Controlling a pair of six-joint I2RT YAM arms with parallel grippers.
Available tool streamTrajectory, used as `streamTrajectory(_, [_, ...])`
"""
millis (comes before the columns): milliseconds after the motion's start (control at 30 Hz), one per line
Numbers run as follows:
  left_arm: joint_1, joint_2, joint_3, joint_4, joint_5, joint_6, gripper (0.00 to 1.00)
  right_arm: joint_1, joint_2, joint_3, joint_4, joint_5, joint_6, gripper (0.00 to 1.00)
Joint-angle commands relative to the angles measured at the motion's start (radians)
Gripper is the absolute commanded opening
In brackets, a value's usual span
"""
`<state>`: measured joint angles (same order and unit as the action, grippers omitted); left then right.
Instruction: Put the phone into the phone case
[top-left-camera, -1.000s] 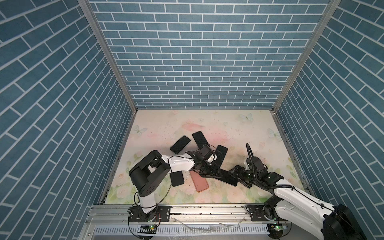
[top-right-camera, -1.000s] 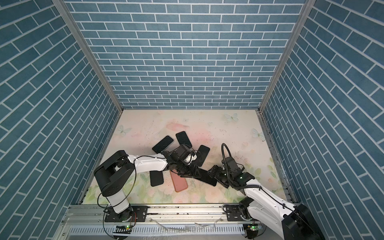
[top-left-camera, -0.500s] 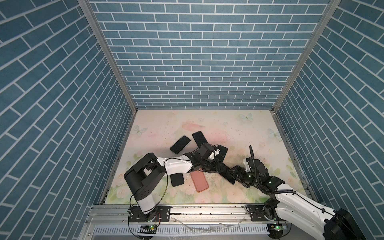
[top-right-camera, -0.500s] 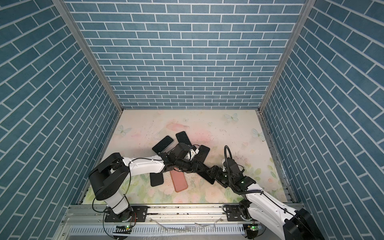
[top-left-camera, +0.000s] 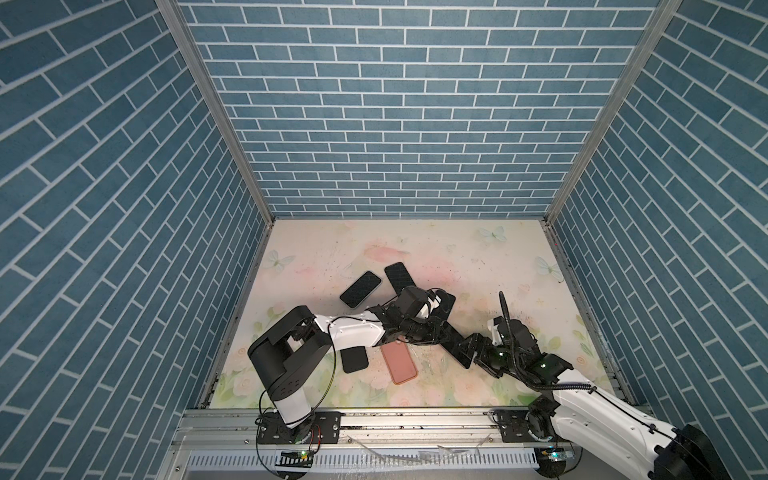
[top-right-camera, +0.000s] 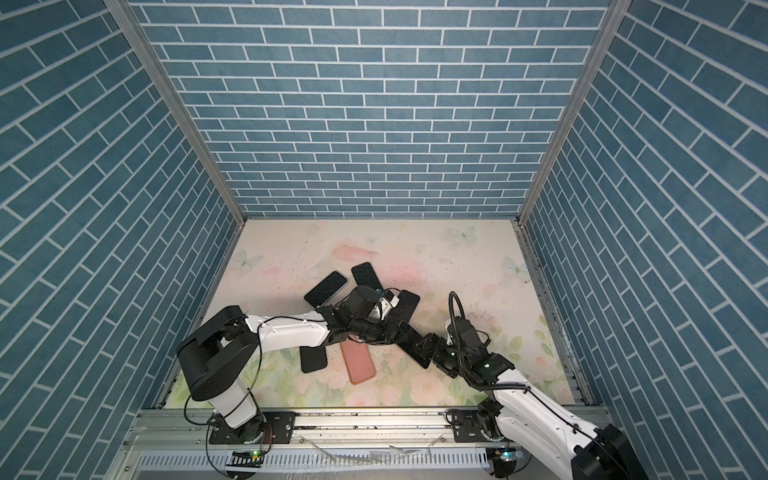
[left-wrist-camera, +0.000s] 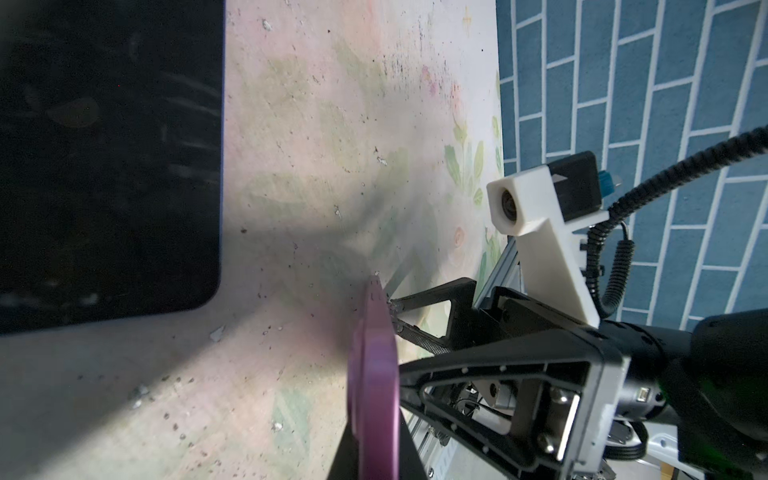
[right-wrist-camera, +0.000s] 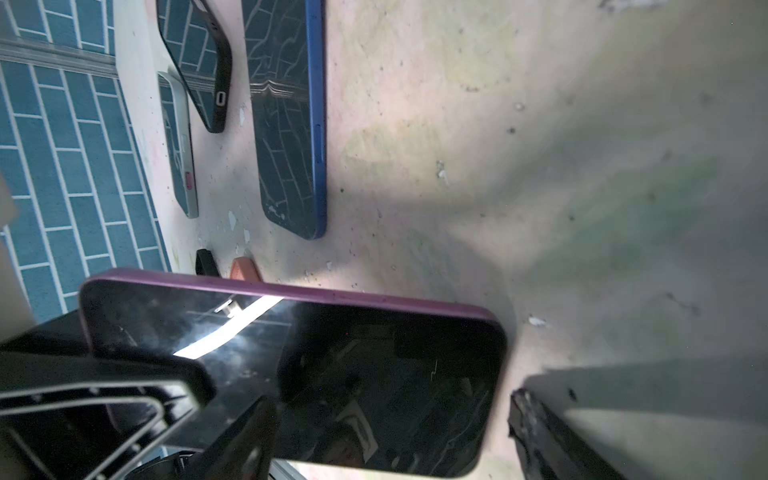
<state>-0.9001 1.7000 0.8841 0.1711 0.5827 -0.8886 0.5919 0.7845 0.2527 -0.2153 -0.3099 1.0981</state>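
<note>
A black-screened phone with a purple rim is held off the table between my two grippers in both top views. My left gripper is shut on one end of it; in the left wrist view the purple edge runs out from between its jaws. My right gripper is open and faces the screen, with one finger just past the phone's free end, a thin gap between them. The pink phone case lies flat on the table in front of the left gripper.
A black case lies left of the pink one. Behind the left arm lie a blue-rimmed phone, a black-cased phone and a grey one. Blue brick walls close three sides; a metal rail runs along the front.
My left gripper's jaws have closed on the phone's end. The right gripper stays wide beside the phone and has barely moved.
</note>
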Motion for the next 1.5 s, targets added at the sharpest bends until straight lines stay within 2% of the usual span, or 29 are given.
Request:
streamTrajectory(0, [-0.003, -0.051, -0.011, 0.005, -0.022, -0.001, 0.08, -0.019, -0.049, 0.100, -0.170, 0.069, -0.083, 0.91])
streamTrajectory(200, [0.045, -0.106, 0.021, 0.016, -0.024, -0.028, 0.05, -0.059, -0.056, 0.330, -0.352, 0.125, -0.292, 0.95])
streamTrajectory(300, [0.101, -0.138, 0.064, 0.015, 0.008, -0.042, 0.05, -0.118, -0.031, 0.432, -0.401, 0.051, -0.394, 0.94])
streamTrajectory(400, [0.172, -0.180, 0.116, -0.009, 0.035, -0.040, 0.05, -0.222, -0.010, 0.495, -0.405, -0.036, -0.415, 0.93])
streamTrajectory(467, [0.229, -0.206, 0.146, -0.013, 0.064, -0.050, 0.05, -0.286, 0.006, 0.519, -0.348, -0.134, -0.409, 0.93])
streamTrajectory(567, [0.300, -0.227, 0.178, 0.010, 0.116, -0.089, 0.05, -0.343, 0.081, 0.544, -0.205, -0.320, -0.349, 0.92])
streamTrajectory(667, [0.348, -0.221, 0.210, 0.065, 0.197, -0.144, 0.05, -0.356, 0.189, 0.570, -0.015, -0.484, -0.241, 0.87])
streamTrajectory(767, [0.358, -0.205, 0.242, 0.125, 0.271, -0.197, 0.05, -0.356, 0.263, 0.575, 0.203, -0.585, -0.101, 0.84])
streamTrajectory(1000, [0.359, -0.192, 0.250, 0.219, 0.318, -0.298, 0.05, -0.354, 0.360, 0.629, 0.311, -0.649, -0.052, 0.82])
streamTrajectory(1100, [0.357, -0.197, 0.241, 0.228, 0.322, -0.313, 0.05, -0.353, 0.396, 0.620, 0.432, -0.680, 0.027, 0.78])
streamTrajectory(1233, [0.359, -0.187, 0.219, 0.311, 0.324, -0.381, 0.05, -0.345, 0.434, 0.602, 0.625, -0.720, 0.141, 0.62])
streamTrajectory(1400, [0.358, -0.168, 0.199, 0.398, 0.319, -0.445, 0.05, -0.312, 0.442, 0.608, 0.647, -0.737, 0.157, 0.54])
streamTrajectory(1467, [0.359, -0.161, 0.199, 0.402, 0.318, -0.449, 0.05, -0.298, 0.447, 0.611, 0.651, -0.745, 0.157, 0.47])
